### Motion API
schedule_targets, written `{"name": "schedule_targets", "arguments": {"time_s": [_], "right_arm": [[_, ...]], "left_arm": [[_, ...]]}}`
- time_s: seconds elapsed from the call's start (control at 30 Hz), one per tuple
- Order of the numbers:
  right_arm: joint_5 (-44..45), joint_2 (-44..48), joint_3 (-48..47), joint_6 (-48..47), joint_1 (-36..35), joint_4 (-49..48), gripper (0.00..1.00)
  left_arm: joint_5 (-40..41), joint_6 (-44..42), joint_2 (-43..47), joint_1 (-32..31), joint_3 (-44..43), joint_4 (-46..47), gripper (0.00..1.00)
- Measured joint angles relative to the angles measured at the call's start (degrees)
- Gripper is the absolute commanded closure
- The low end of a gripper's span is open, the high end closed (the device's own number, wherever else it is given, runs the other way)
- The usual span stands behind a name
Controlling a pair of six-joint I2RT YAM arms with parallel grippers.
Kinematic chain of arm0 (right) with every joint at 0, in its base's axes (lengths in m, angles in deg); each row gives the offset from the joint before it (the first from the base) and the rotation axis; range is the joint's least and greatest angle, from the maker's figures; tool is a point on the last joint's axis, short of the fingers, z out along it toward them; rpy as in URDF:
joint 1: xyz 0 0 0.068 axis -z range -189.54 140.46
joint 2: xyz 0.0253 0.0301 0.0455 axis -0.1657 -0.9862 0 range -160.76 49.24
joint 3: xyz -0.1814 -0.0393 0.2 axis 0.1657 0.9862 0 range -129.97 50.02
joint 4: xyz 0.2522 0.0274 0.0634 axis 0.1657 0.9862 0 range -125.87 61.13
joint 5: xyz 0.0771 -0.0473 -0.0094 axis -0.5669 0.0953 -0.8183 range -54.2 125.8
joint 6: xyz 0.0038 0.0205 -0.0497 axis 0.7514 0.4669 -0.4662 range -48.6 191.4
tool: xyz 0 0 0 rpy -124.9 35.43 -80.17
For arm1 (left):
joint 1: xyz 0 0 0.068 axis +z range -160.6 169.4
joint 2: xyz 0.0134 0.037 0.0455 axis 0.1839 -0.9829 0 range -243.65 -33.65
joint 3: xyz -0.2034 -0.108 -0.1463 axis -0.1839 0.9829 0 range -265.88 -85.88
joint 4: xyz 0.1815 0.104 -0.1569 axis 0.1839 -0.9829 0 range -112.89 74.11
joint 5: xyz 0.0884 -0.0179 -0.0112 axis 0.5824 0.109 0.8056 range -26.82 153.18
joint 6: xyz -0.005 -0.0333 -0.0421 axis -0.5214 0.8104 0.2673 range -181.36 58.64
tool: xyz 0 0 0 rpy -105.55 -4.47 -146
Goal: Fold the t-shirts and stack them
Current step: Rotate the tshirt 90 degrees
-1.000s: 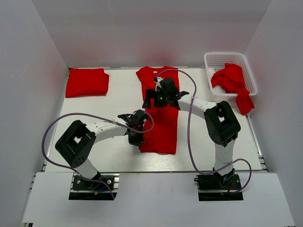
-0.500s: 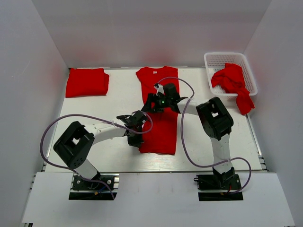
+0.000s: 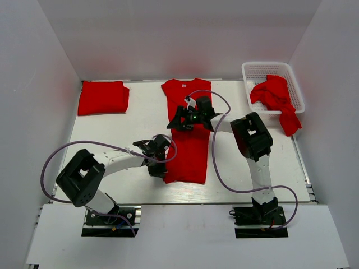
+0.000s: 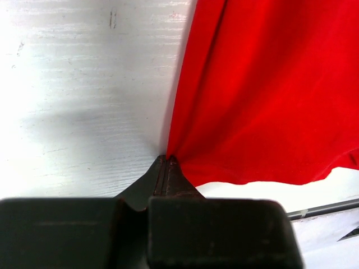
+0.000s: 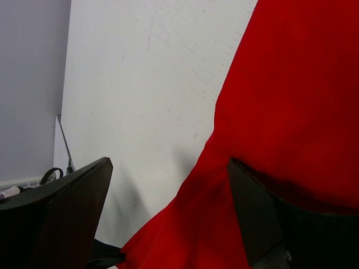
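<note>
A red t-shirt [image 3: 189, 134] lies lengthwise in the middle of the table, folded into a narrow strip. My left gripper [image 3: 159, 166] is shut on its left edge near the hem; the left wrist view shows the closed fingertips [image 4: 167, 162] pinching the red cloth [image 4: 269, 95]. My right gripper [image 3: 178, 121] is open over the shirt's left edge, higher up; in the right wrist view its fingers [image 5: 73, 207] straddle the cloth's edge [image 5: 280, 129]. A folded red t-shirt [image 3: 103, 97] lies at the far left. More red shirts [image 3: 276, 98] hang out of the basket.
A white lattice basket [image 3: 273, 78] stands at the far right corner. White walls close the table on three sides. Cables loop from both arms over the table [image 3: 112, 129].
My right gripper has moved down over the shirt's left edge. My left gripper has shifted a little, still holding the lower left edge, and the shirt's lower part is pulled slightly.
</note>
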Motion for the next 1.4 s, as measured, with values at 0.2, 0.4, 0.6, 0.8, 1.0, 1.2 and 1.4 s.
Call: {"name": "schedule_targets", "arguments": {"time_s": [0.2,0.4,0.6,0.8,1.0,1.2,1.4], "right_arm": [[-0.04,-0.15,-0.09,-0.02,0.00,-0.42,0.10],[-1.27,-0.44,-0.11,-0.55,-0.02,-1.03,0.10],[-2.36,-0.09,-0.02,-4.20,-0.02,-1.11,0.10],[0.24,4.98,-0.11,-10.88,-0.20,8.37,0.10],[9.49,22.05,4.57,-13.35,-0.79,15.32,0.10],[27.96,46.84,20.57,-8.48,-3.26,25.05,0.10],[37.55,57.77,34.80,0.59,-8.26,40.28,0.10]], "left_arm": [[-0.11,0.11,1.64,0.20,1.51,-0.22,1.00],[-0.48,0.26,3.69,1.16,2.99,-1.51,0.67],[-0.55,0.24,4.17,0.90,0.04,-9.53,0.14],[4.81,0.04,7.34,0.92,-7.78,-15.54,0.00],[10.95,-0.61,12.74,0.92,-12.07,-18.88,0.00],[13.57,-1.90,13.11,0.96,-11.17,-18.86,0.00],[12.83,-3.50,12.15,1.11,-7.08,-15.89,0.00]]}}
